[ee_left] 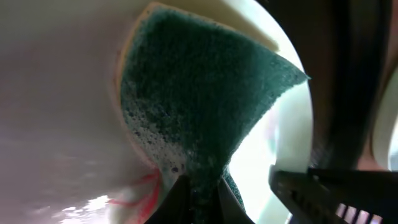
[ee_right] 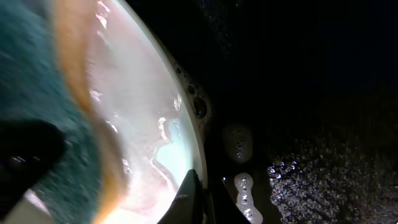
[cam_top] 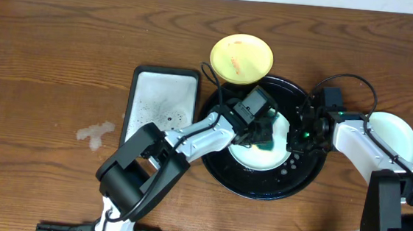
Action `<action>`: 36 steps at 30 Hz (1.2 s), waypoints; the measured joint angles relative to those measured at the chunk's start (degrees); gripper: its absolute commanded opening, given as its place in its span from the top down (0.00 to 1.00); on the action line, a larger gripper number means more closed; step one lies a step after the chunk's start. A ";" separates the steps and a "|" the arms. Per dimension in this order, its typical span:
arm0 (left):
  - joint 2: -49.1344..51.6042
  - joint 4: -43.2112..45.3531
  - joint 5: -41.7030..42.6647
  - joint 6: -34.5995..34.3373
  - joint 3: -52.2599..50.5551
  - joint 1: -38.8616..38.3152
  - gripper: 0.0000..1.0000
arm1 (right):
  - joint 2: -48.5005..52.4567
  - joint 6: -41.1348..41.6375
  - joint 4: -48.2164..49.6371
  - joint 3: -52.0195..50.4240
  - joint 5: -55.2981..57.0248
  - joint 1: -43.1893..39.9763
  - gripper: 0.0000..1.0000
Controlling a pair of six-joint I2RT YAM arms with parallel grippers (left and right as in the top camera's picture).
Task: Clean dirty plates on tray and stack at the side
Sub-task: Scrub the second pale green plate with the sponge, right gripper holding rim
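Seen from above, the left gripper [cam_top: 263, 131] is over the black tray [cam_top: 259, 192], pressing a green sponge [cam_top: 267, 140] onto the pale plate [cam_top: 262, 160] that lies inside it. The right gripper [cam_top: 299, 135] is at that plate's right edge. The left wrist view adds detail: the fingers [ee_left: 177, 200] are closed tight on the sponge's narrow end, its rough face is turned up, and a red smear [ee_left: 146, 190] lies beside it. The right wrist view shows one finger [ee_right: 188, 196] against the plate rim and soap bubbles [ee_right: 239, 140] on the wet tray floor. It cannot be told whether this gripper is clamping the plate. A yellow plate [cam_top: 241, 58] rests at the tray's upper rim, and a second pale plate [cam_top: 397, 134] sits on the table to the right. The brown wooden table [cam_top: 48, 59] also carries a grey tray [cam_top: 157, 89] and a wet patch [cam_top: 96, 133].
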 measured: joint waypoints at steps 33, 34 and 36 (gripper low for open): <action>-1.95 -22.93 -17.77 7.96 5.16 -0.04 0.92 | -0.07 -0.22 -0.28 0.00 -1.40 0.20 0.99; -1.70 -21.29 -16.00 8.07 5.03 0.33 0.92 | -0.07 -0.22 -0.24 0.00 -1.33 0.20 0.99; -0.87 -16.74 -11.06 8.02 4.87 1.07 0.92 | -0.07 -0.22 -0.20 0.00 -1.07 0.17 0.99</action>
